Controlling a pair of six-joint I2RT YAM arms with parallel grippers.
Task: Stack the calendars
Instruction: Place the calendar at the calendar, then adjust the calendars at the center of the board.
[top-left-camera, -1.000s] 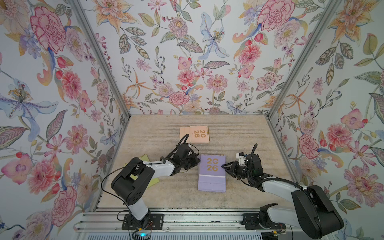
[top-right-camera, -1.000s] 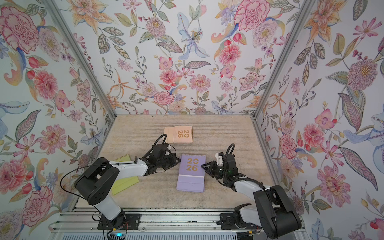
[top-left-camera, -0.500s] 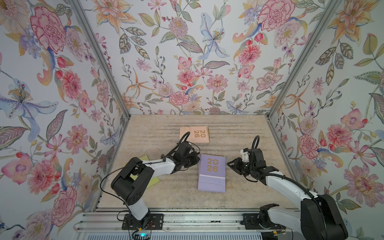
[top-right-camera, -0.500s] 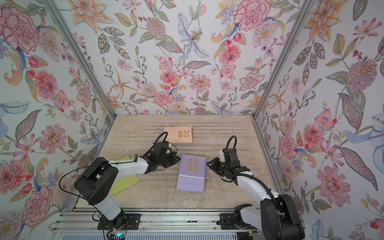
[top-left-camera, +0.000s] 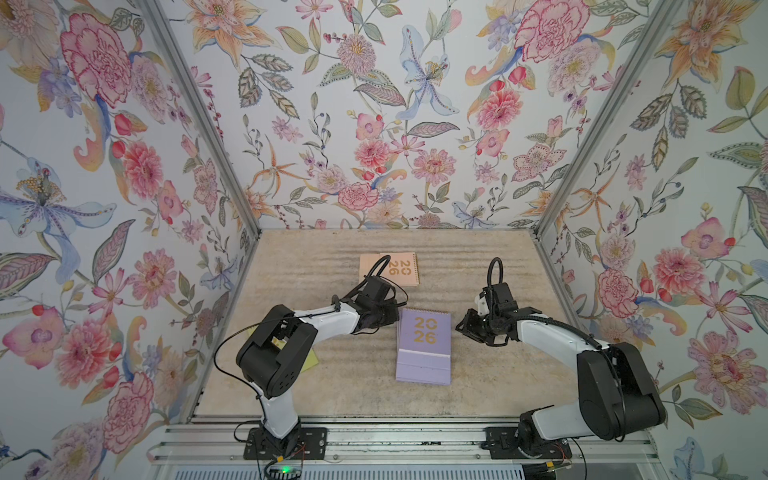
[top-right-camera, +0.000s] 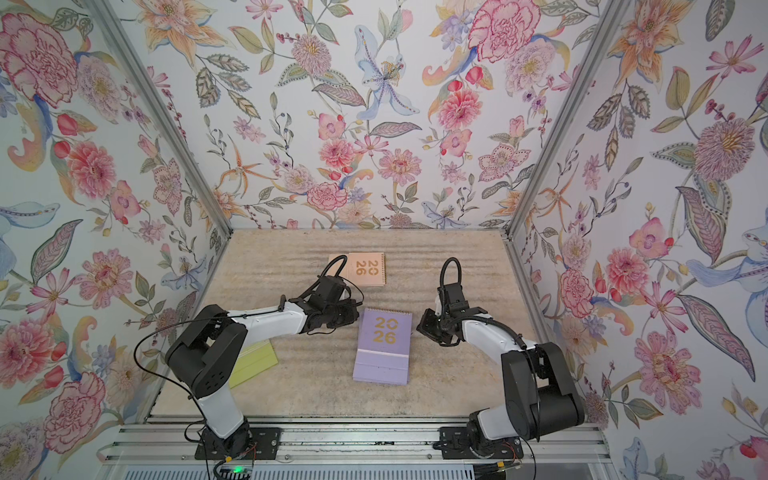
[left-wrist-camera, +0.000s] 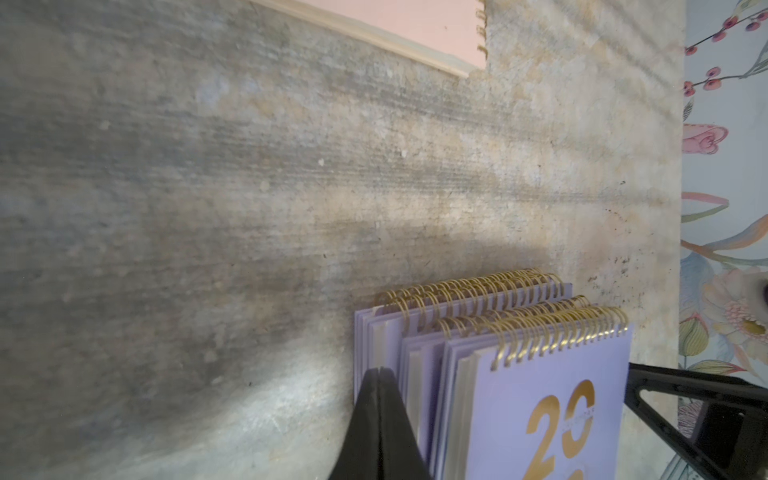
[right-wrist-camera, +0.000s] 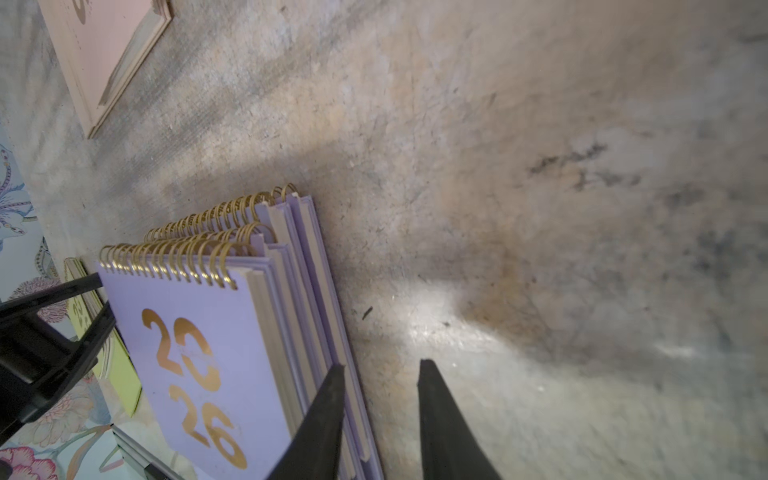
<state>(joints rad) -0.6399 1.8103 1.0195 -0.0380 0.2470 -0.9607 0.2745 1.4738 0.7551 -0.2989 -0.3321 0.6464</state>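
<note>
A stack of lavender calendars (top-left-camera: 424, 345) (top-right-camera: 384, 345) lies mid-table, its layers slightly staggered at the gold spirals (left-wrist-camera: 498, 316) (right-wrist-camera: 199, 249). The peach calendar (top-left-camera: 390, 269) (top-right-camera: 361, 269) lies flat behind it. A yellow-green calendar (top-right-camera: 253, 361) lies at the left, partly under my left arm. My left gripper (top-left-camera: 392, 320) (left-wrist-camera: 379, 370) is shut, its tip against the stack's left side. My right gripper (top-left-camera: 459, 326) (right-wrist-camera: 382, 365) stands narrowly open just right of the stack, with nothing between its fingers; one finger (right-wrist-camera: 332, 399) overlaps the stack's edge.
Floral walls (top-left-camera: 374, 124) close in the table on the left, back and right. A metal rail (top-left-camera: 395, 440) with both arm bases runs along the front. Bare beige tabletop (top-left-camera: 478, 266) lies behind and right of the stack.
My right gripper has drawn back a little to the right, away from the stack's edge, and its arm has lifted. The left gripper and the calendars have hardly moved.
</note>
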